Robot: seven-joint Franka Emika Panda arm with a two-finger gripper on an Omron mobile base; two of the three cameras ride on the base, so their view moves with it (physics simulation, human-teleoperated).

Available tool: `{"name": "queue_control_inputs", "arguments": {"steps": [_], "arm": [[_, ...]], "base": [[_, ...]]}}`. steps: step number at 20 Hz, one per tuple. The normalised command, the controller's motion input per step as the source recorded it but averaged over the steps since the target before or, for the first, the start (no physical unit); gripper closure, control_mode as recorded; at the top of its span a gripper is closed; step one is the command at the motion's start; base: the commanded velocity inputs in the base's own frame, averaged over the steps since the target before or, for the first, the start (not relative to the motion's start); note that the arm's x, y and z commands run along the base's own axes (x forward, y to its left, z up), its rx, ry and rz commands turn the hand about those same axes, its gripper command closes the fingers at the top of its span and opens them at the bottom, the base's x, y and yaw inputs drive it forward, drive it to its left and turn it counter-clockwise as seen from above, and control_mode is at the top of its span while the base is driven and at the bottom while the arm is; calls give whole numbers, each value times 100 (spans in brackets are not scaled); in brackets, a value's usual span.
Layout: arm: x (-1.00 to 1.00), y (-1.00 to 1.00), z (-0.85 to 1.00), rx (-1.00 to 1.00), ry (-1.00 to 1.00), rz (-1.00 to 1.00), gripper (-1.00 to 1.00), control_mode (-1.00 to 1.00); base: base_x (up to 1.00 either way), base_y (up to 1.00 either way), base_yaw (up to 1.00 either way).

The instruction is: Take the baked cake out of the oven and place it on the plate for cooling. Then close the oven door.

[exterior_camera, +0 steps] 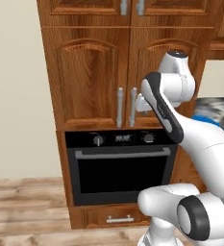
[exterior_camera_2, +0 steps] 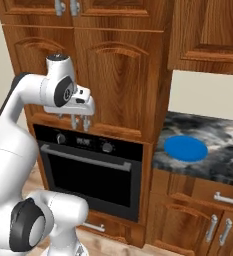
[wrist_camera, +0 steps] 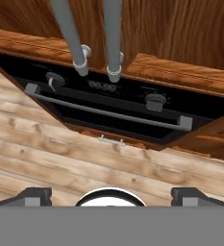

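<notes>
The black oven (exterior_camera: 120, 166) is built in under wooden cabinets, with two knobs and a small display above its door. The oven door (exterior_camera_2: 85, 175) stands shut, and its silver bar handle (exterior_camera: 123, 153) runs across the top. My gripper (exterior_camera_2: 80, 123) hangs open and empty in front of the cabinet just above the oven, pointing down. In the hand view, the oven door (wrist_camera: 101, 122) lies below the gripper (wrist_camera: 111, 194), whose fingertips (wrist_camera: 36, 194) are wide apart. The blue plate (exterior_camera_2: 186, 148) lies bare on the counter to the oven's right. The cake is hidden.
Two cabinet doors with vertical silver handles (exterior_camera: 126, 106) stand right behind my hand. A drawer (exterior_camera: 119, 218) sits under the oven. The dark marble counter (exterior_camera_2: 223, 145) starts at the oven's right side, with cabinets below. The floor (exterior_camera: 22, 206) is wood planks.
</notes>
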Motion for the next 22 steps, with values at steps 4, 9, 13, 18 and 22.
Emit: {"name": "queue_control_inputs", "arguments": {"steps": [4, 9, 13, 18, 22], "arm": [[0, 0, 0, 0, 0, 0, -100, 100], [0, 0, 0, 0, 0, 0, -100, 100], [0, 0, 0, 0, 0, 0, -100, 100], [0, 0, 0, 0, 0, 0, -100, 100], [0, 0, 0, 0, 0, 0, -100, 100]], "base": [[-2, -67, 37], [0, -59, 41], [0, -56, 41], [2, -55, 40], [1, -56, 38]]}}
